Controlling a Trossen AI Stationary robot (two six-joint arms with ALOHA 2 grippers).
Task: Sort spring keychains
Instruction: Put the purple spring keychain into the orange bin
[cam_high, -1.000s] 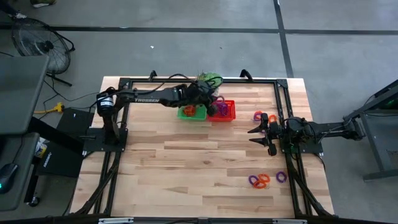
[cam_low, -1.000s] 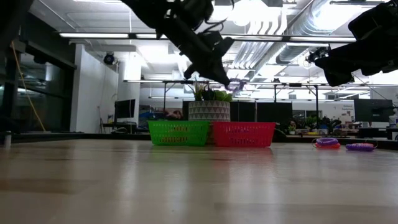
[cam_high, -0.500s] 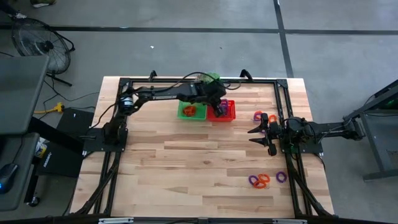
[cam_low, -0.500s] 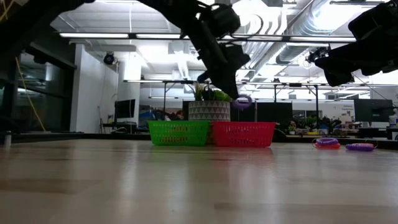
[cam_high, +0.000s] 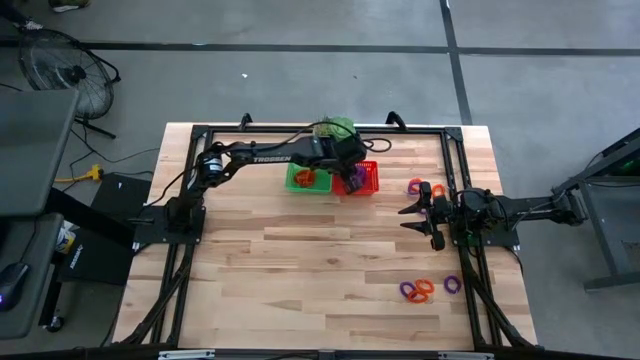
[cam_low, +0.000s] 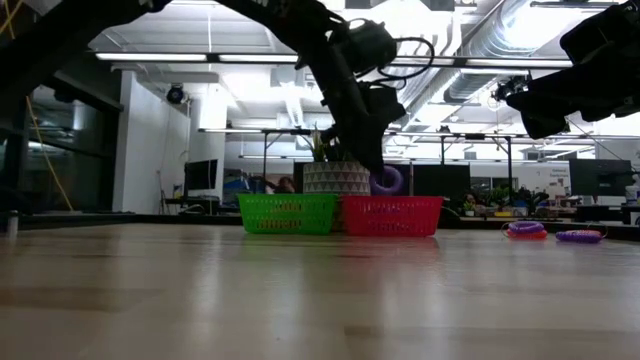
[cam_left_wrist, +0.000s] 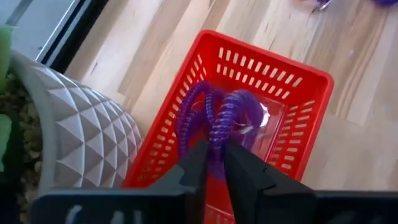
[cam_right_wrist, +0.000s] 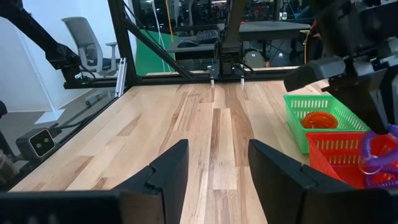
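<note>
My left gripper hangs over the red mesh basket, shut on a purple spring keychain. In the low view that keychain sits just above the red basket's rim. The green basket stands beside the red one and holds an orange keychain. More orange and purple keychains lie on the table at the right and near right. My right gripper waits open at the table's right side. My left gripper pinches the purple keychain's coil between its two fingers, coming from above and pointing down. The keychain is lifted clear and hangs below the fingertips, over the inside of the red basket.
A grey patterned plant pot stands right behind the baskets at the far edge. A black frame runs around the table. Bare wood lies across the table's middle and near left.
My left gripper has kept the purple keychain over the red basket, and has come down until the keychain hangs just above its rim.
</note>
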